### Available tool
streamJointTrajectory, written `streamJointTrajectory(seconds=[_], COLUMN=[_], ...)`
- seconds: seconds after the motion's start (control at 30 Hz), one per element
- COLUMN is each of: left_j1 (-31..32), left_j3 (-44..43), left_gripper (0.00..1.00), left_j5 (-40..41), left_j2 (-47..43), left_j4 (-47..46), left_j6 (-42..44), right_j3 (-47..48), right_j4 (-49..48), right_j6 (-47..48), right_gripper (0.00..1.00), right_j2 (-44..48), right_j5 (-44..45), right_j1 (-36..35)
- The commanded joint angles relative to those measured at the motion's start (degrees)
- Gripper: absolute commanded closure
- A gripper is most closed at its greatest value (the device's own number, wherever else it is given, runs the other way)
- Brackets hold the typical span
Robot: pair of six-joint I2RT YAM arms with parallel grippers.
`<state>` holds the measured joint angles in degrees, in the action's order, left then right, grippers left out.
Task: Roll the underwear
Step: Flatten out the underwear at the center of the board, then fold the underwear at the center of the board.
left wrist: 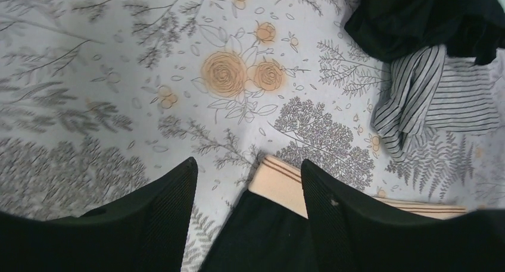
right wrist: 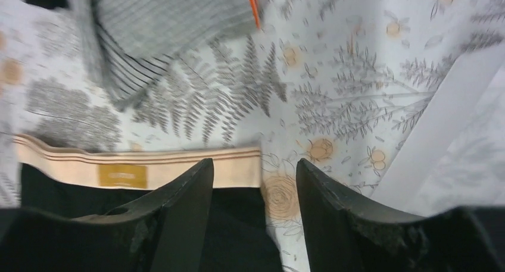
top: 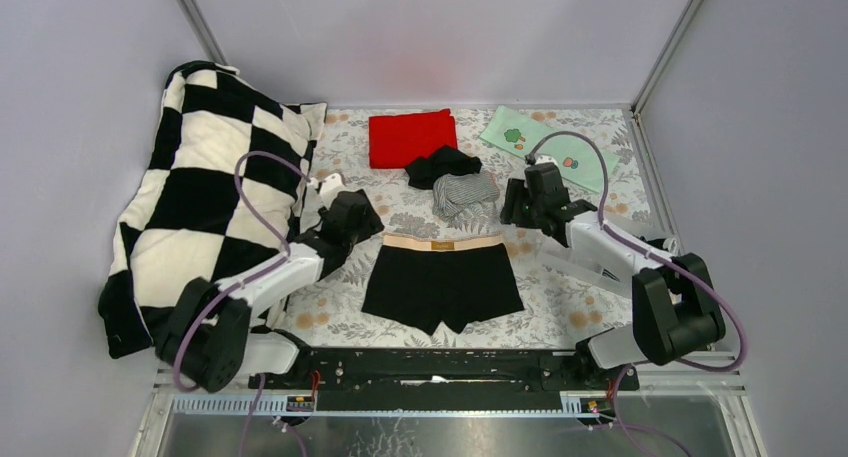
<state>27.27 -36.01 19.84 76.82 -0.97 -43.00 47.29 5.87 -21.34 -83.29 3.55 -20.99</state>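
Currently, black cloth boxer briefs (top: 442, 287) with a peach waistband (top: 443, 242) lie flat, unrolled. The left gripper (left wrist: 249, 165) and right gripper (right wrist: 255, 163) stand open at the waistband corners, holding nothing.

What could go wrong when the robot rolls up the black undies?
The left gripper and right gripper hang open at the corners of the tan waistband. If one misses its corner, the black underwear may roll crooked. The grey striped underwear lies close beyond the waistband and might get snagged or dragged along.
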Motion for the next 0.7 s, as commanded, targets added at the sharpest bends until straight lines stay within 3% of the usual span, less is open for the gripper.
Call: streamJointTrajectory(seconds=[0.0,0.13,0.37,0.53,0.67], left_j1=[-0.28,-0.28,-0.28,-0.28,-0.28], left_j3=[0.64,7.03,13.16,13.53,14.28], left_gripper=[0.3,0.3,0.29,0.29,0.29], left_j5=[4.0,0.99,-0.37,-2.73,-3.87], left_j2=[-6.39,-14.25,-27.3,-29.93,-31.32], left_j4=[14.09,20.85,30.44,33.61,33.69], left_j6=[-6.9,-14.46,-19.47,-19.19,-17.99], right_j3=[6.51,13.79,32.36,49.72,57.76], right_j4=[3.99,7.97,12.25,19.67,24.55], right_j6=[-1.35,-4.31,-10.51,-12.56,-14.04], right_gripper=[0.41,0.41,0.45,0.51,0.53], right_j2=[4.3,-0.02,-17.72,-33.17,-41.02], right_j5=[-1.14,2.32,3.3,3.97,4.76], right_j1=[-1.6,-11.8,-27.14,-33.57,-35.2])
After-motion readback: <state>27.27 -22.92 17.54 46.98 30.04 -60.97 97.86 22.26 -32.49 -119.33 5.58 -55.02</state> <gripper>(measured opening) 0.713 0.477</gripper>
